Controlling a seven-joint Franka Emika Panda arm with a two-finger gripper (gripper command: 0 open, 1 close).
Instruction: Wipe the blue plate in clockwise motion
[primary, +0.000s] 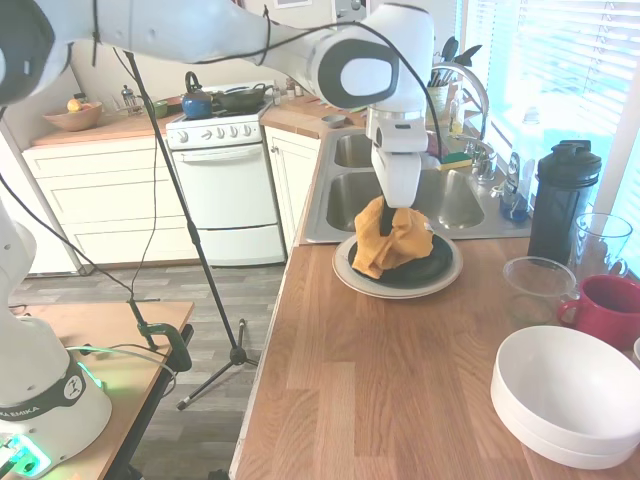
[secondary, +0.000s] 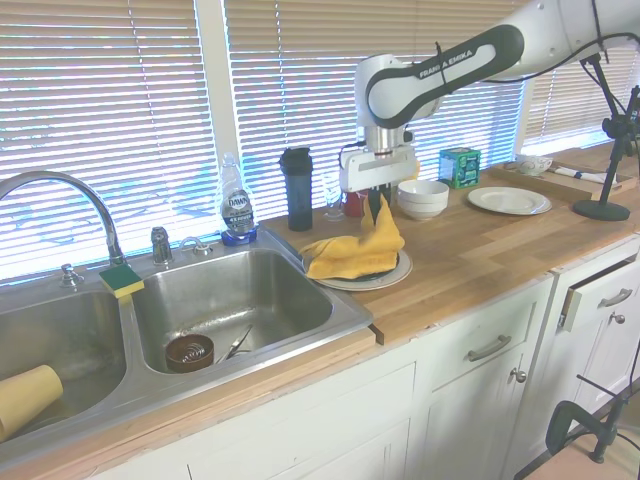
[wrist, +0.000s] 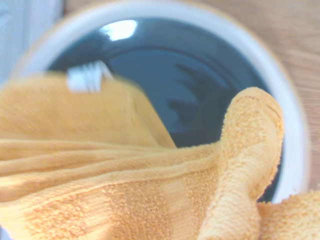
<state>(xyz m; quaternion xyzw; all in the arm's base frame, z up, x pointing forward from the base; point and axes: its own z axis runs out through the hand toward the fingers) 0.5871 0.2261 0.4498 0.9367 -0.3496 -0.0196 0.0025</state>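
1. Clenched on the bunched top of a yellow cloth (primary: 391, 243), the fingers (primary: 397, 212) point straight down from the gripper (primary: 396, 200); pads hidden in the fabric, so grasp judged from the way the cloth hangs in a peak beneath them.
2. Directly below: the blue plate (primary: 428, 270), lying flat, face up. Cloth draped mostly over the plate's 9 o'clock half in the first exterior view, bare glaze showing from about 2 to 5 o'clock.
3. Round, so no long axis and no heading; only centre and rim matter for the circling stroke. Fingers judged a little toward 10 o'clock of centre.
4. Stacked on a slightly larger cream plate (primary: 446, 283), whose rim shows as a pale arc along the top and right in the wrist view (wrist: 295, 130).
5. Both on the wooden tabletop (primary: 380, 380), just beside the sink (primary: 455, 205) at 12 o'clock.
6. Well apart at 4 o'clock: white bowls (primary: 565, 395), red mug (primary: 608, 308).
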